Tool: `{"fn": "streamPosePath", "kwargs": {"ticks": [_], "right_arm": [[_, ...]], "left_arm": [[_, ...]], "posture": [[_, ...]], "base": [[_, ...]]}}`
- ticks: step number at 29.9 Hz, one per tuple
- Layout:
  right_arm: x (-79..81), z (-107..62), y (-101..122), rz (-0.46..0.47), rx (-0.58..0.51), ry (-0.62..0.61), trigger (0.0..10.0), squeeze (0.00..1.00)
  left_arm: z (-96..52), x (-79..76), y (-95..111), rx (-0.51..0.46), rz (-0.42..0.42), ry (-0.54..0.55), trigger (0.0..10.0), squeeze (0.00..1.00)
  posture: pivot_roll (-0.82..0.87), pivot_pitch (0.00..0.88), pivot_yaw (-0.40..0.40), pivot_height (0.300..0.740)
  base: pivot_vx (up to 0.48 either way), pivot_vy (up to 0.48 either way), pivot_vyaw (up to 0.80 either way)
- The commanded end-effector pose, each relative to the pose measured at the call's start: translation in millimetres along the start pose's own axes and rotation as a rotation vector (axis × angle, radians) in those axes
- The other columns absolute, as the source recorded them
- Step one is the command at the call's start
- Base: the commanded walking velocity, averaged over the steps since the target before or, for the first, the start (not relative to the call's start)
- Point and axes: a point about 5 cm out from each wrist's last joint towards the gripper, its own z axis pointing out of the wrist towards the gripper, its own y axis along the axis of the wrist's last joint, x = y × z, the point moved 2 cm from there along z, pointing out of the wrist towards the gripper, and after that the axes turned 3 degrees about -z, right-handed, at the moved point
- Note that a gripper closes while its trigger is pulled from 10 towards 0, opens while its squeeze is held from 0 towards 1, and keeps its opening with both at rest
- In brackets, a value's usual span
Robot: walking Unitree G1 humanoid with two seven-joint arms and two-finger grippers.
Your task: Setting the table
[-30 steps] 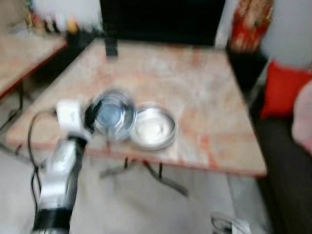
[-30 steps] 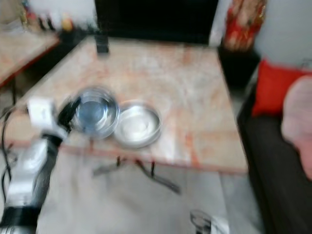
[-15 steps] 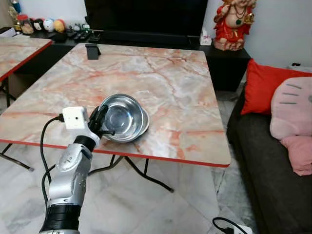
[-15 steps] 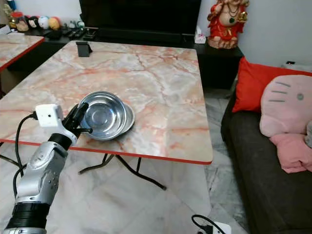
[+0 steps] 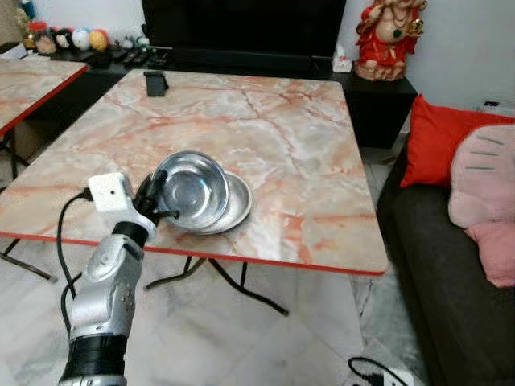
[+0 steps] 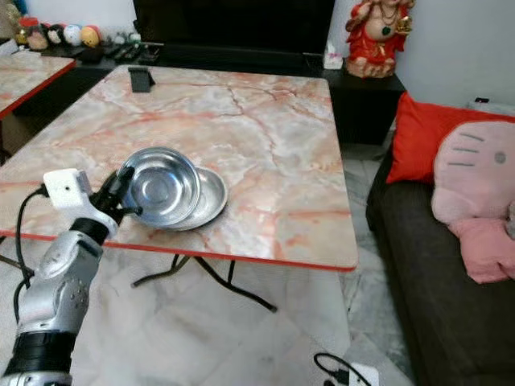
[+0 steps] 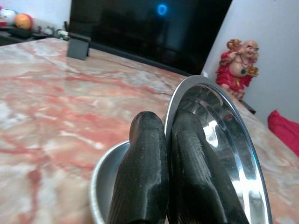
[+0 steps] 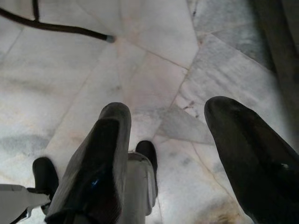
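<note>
Gripping round shiny steel bowl (image 5: pixel 191 190)

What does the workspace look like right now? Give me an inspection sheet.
Surface: marble table, red-edged.
Job's things: upper steel bowl tilted, held above the lower steel bowl flat near the front edge.
Clutter: small black stand at the far corner.
Grippers: left pincer shut on the upper bowl's rim; right pincer open, hanging above the floor.
Cables: black cable along the left arm; another on the floor.
Surroundings: red statue, red cushion, dark sofa.
</note>
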Motion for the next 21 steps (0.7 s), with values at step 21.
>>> {"fn": "streamPosePath", "kwargs": {"ticks": [21], "right_arm": [[-1.4, -0.2, -0.7, -0.018, 0.008, 0.011, 10.0, 0.0]], "left_arm": [[8.0, -12.8, 13.1, -0.037, -0.019, -0.046, 10.0, 0.0]], "posture": [[0.1, 0.0, -0.033, 0.731]], "base": [[0.256, 0.0, 0.0]]}}
